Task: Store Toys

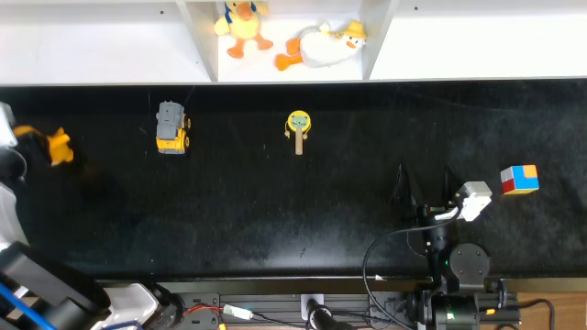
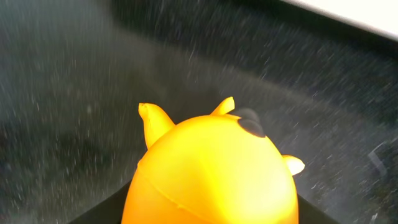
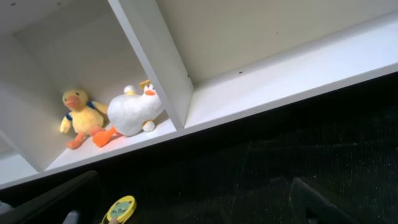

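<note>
My left gripper (image 1: 35,140) is at the table's far left, shut on an orange-yellow rubber toy (image 1: 58,145). In the left wrist view that toy (image 2: 211,171) sits between the dark fingers, well above the black tabletop. A yellow toy truck (image 1: 171,126) and a round yellow paddle toy (image 1: 299,126) lie near the back of the table. A coloured cube (image 1: 519,180) lies at the right. My right gripper (image 1: 424,186) is raised at the front right, open and holding nothing, left of the cube. Its fingers (image 3: 59,199) stand wide apart, facing the white shelf.
A white shelf unit (image 1: 293,75) runs along the back edge. Its middle compartment holds a yellow duck plush (image 1: 243,26) and a white goose plush (image 1: 321,44), also the duck plush (image 3: 78,117) and goose plush (image 3: 132,112) in the right wrist view. Cables run along the front edge.
</note>
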